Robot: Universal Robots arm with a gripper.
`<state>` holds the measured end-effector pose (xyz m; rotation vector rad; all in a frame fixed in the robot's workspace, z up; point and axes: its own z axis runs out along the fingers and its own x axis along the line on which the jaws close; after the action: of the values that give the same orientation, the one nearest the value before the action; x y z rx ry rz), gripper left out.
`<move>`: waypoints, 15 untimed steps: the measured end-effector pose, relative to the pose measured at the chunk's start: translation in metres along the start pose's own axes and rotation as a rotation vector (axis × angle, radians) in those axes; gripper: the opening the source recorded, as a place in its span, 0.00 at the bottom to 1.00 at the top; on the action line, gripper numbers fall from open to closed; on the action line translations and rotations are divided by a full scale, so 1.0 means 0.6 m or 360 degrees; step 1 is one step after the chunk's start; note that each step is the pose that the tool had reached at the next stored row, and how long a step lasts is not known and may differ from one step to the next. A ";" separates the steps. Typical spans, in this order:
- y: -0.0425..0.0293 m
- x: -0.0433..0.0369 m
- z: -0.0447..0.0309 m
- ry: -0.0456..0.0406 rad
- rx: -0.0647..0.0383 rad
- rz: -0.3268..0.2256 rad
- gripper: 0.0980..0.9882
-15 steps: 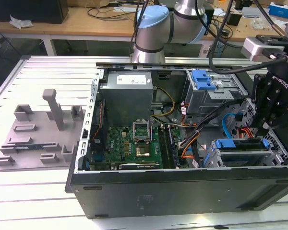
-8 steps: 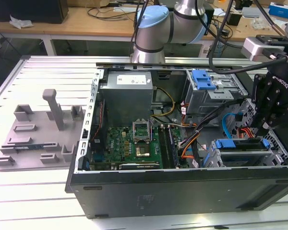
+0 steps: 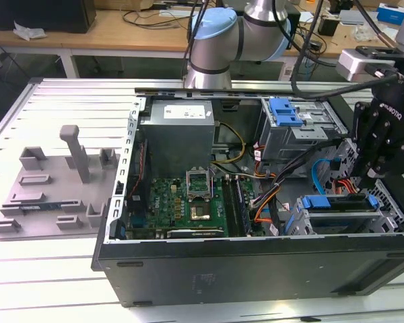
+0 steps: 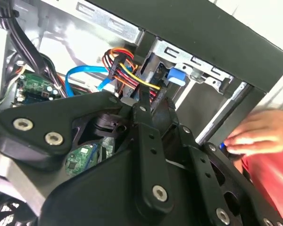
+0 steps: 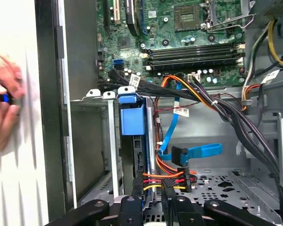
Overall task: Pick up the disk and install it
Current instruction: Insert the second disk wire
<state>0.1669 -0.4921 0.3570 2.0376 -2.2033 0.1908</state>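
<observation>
Indoors, open computer case (image 3: 256, 269) on slatted white table (image 3: 27, 269), wooden benches (image 3: 121, 30) behind, tool (image 3: 380, 168) state unclear.

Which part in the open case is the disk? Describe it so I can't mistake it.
Start at the open computer case. In the exterior view's right corner, below the gripper, sits a metal drive cage. The disk is the flat black slab in it, edged by a blue carrier bracket, unlike the green motherboard beside it.

The exterior view overlooks the open computer case (image 3: 256, 269); both wrist views peer closely inside it.
</observation>
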 end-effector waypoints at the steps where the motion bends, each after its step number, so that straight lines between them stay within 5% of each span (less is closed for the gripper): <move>1: 0.000 -0.006 -0.001 0.0026 0.0002 0.0000 0.23; 2: 0.002 -0.020 -0.004 0.0109 0.0008 0.0001 0.23; 3: 0.003 -0.035 -0.007 0.0148 0.0011 0.0002 0.23; 6: 0.005 -0.050 -0.013 0.0152 0.0027 0.0006 0.23; 8: 0.011 -0.049 -0.022 0.0152 0.0056 0.0012 0.23; 11: 0.012 -0.052 -0.023 0.0154 0.0064 0.0014 0.23; 15: 0.013 -0.064 -0.025 0.0215 0.0060 0.0012 0.23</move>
<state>0.1624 -0.4513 0.3649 1.9727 -2.1420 0.3619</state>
